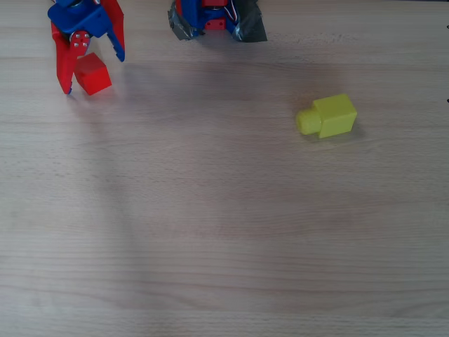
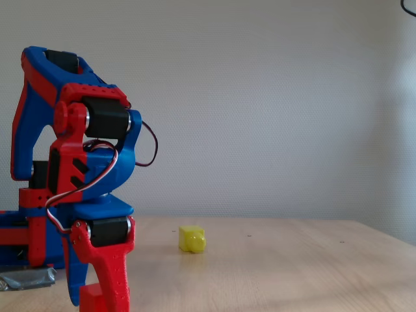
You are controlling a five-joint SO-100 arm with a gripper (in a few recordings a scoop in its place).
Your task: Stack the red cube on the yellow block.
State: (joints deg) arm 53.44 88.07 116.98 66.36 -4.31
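Scene: We see a pale wooden bench (image 1: 224, 232) from above and from the side, with a red-and-blue robot arm at the top left of the overhead view.

Hand: The hand (image 1: 91, 74) points down toward the bench at the far left of the overhead view. Its jaws are spread, a long red finger (image 1: 64, 67) on the left and a shorter blue one on the right.

Red cube: The red cube (image 1: 93, 74) sits between the two fingers, touching or just beside the red one. We judge that the hand is around the cube but not yet closed on it. In the fixed view the cube (image 2: 90, 299) rests low at the bottom edge, beside the red finger, seemingly on the bench.

Yellow block: The yellow block (image 1: 327, 116) lies on its side, well apart from the hand, toward the right of the overhead view and a little lower. In the fixed view it (image 2: 192, 239) sits farther back on the bench.

Key relation: From the hand, the block lies far to the right in the overhead view. Its long axis runs roughly left to right, with the round stud pointing left, toward the hand. The upper face is a flat side.

Next move, as we judge it: Close on the cube, lift, carry it right, and set it on that flat face.
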